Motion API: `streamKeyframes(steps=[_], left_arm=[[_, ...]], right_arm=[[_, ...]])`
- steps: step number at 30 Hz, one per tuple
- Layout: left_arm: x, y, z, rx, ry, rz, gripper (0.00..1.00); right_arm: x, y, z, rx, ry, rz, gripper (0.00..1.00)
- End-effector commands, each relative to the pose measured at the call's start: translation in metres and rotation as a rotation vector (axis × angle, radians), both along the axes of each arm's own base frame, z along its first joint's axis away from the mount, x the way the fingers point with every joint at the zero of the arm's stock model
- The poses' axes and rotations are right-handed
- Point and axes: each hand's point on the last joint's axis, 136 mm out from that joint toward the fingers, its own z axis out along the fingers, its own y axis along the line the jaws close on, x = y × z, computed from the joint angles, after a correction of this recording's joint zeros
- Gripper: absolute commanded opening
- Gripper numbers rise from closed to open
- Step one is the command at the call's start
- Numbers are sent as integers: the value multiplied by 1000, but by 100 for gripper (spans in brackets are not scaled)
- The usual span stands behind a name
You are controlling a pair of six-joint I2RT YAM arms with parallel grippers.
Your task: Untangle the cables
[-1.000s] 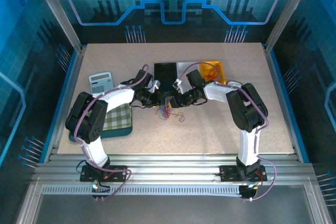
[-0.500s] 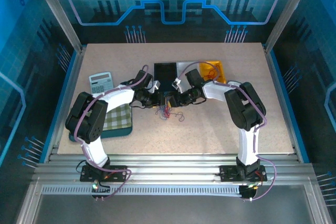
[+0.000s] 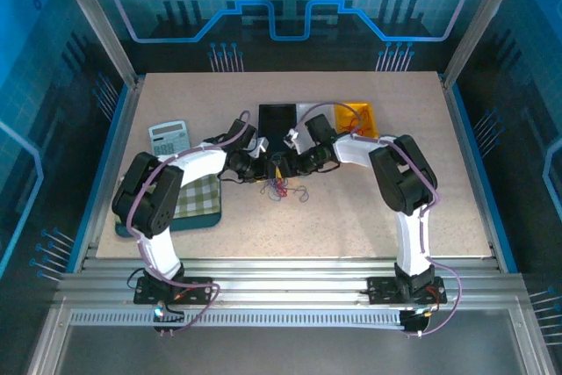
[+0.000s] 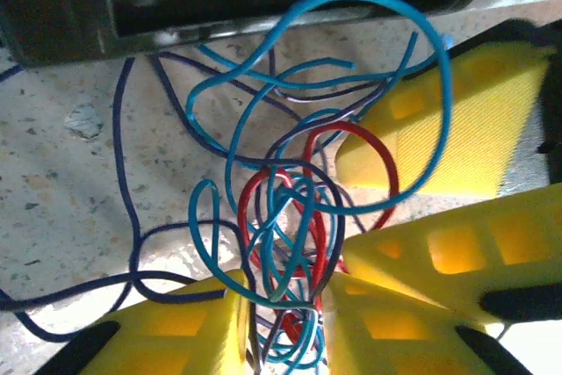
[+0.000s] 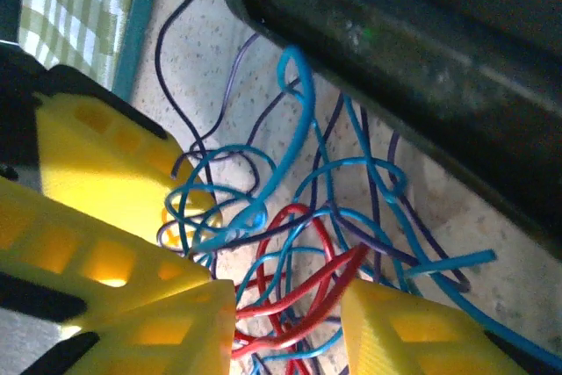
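Blue wire: it makes a big loop up over the knot. I think that loop would be a good one to pull, since it stands clear.
Red wire: it runs across the space between my right fingers, in the middle of the mess. I guess I have it there so a small squeeze could catch it.
Purple wire: part of it lies loose on the table, out to the side, so that part looks easy to follow.
Left gripper: its fingers are apart, with wires in the gap. I can't see it pinching any. It is low so it can reach the knot.
Right gripper: its fingers are apart too, around the red part. It faces my left one, so I could hold with one and pull with the other.
Black bin: the knot is on the table just beside it. I should lift gently, or a wire could snag on its edge.
Next: shut on one color only. Grabbing lots might make the knot tighter.
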Motion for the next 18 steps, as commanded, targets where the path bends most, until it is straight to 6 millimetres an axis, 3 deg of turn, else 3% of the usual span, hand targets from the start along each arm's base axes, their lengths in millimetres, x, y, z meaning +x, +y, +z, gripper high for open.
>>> streamKeyframes(steps=[1,3,9,18], left_arm=[[-11,0,-13,44,35,-35,4],[-11,0,-12,50,27,-36,0],[-10,5,-14,74,20,-20,0],[-2,36,-28,242,40,92,0]], right_arm=[[15,16,-6,-38,30,-59,36],[19,23,-6,-54,25,-57,27],[18,14,-1,-78,-9,-70,7],[4,-26,38,-27,-92,-139,0]])
